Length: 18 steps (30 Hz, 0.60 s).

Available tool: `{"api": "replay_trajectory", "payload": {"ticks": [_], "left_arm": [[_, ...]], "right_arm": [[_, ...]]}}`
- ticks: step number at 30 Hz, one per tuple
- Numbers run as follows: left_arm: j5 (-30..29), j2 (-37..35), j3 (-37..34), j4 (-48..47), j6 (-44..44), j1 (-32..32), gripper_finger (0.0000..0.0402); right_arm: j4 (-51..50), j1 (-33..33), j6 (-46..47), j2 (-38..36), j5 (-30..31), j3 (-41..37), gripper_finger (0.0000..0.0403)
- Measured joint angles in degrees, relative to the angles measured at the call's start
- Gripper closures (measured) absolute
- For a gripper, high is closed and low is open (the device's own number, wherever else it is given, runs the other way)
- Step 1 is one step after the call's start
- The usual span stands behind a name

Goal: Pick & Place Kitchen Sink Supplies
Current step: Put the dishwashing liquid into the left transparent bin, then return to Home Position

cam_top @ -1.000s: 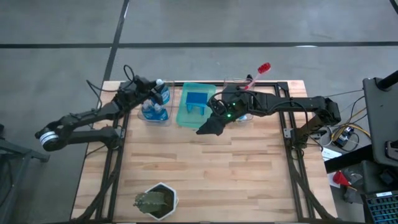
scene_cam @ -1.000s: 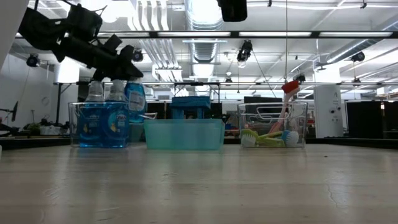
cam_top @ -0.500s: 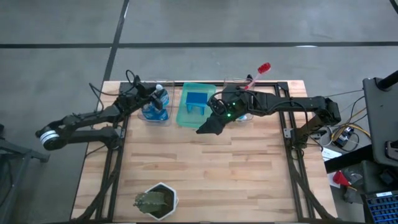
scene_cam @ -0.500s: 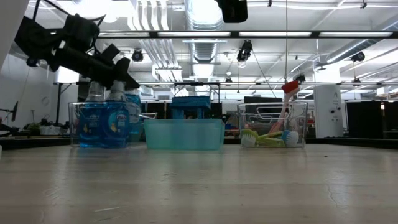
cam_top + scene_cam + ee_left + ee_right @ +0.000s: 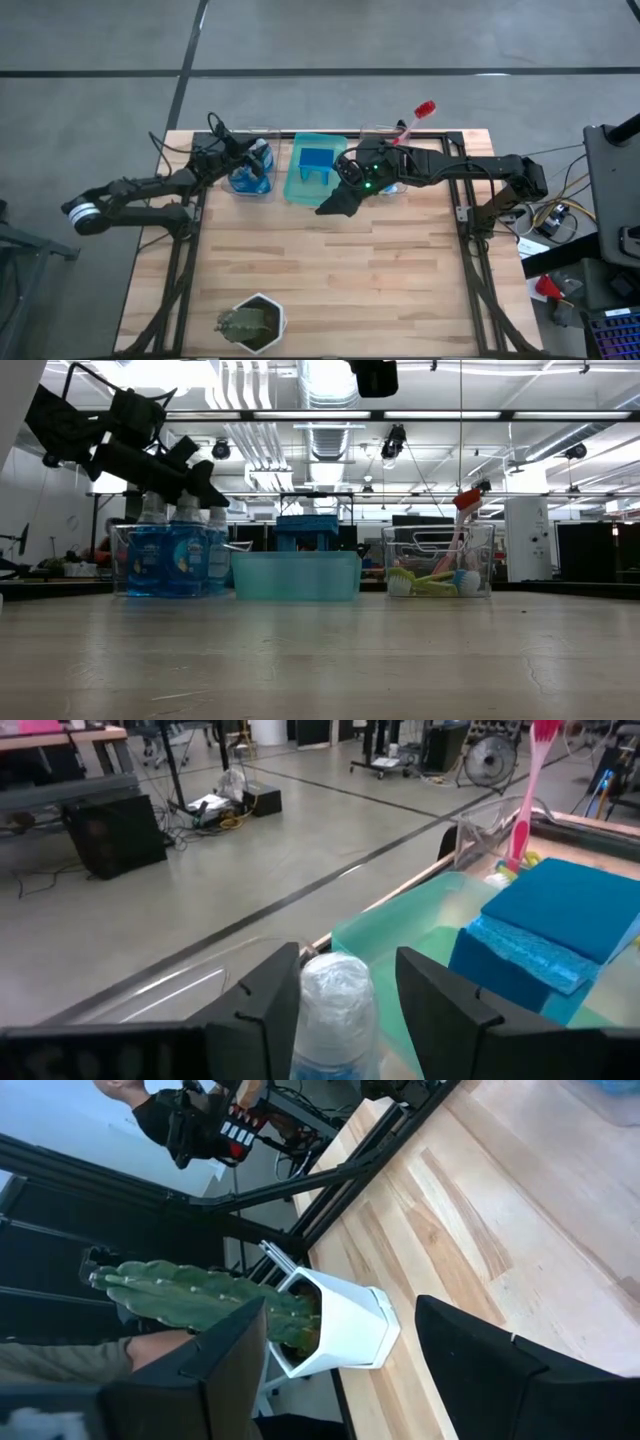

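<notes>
Sorting near its end, as I judge it. My left gripper (image 5: 345,1010) stands at the clear bottle bin (image 5: 238,188), fingers parted either side of a blue bottle's pale cap (image 5: 335,992) without pinching it; that blue bottle (image 5: 216,560) stands in the bin beside two others. Blue sponges (image 5: 314,163) sit in the green tray (image 5: 296,185); dish brushes (image 5: 430,580) fill the right clear bin (image 5: 487,560). My right gripper (image 5: 335,206) hangs open and empty above the table (image 5: 330,280). Nothing loose remains that I can see.
</notes>
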Motion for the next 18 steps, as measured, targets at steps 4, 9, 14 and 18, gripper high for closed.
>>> {"api": "replay_trajectory", "payload": {"ticks": [4, 9, 14, 18], "left_arm": [[0.02, -0.41, 0.01, -0.28, -0.39, 0.00, 0.0244], [0.13, -3.13, 0.77, -1.94, -2.64, 0.00, 0.0244], [0.53, -7.99, 2.65, -1.80, -3.55, -0.02, 0.0244], [1.94, -12.97, 5.23, -5.55, -5.99, -0.02, 0.0244]], "right_arm": [[0.00, 0.00, 0.20, 0.00, 0.00, 0.00, 0.0156], [0.00, 0.02, 0.20, 0.00, 0.00, 0.00, 0.0154], [0.00, 0.02, 0.02, 0.00, 0.00, 0.00, 0.0151], [-0.02, 0.00, 0.80, 0.00, -0.02, 0.00, 0.0156]]}}
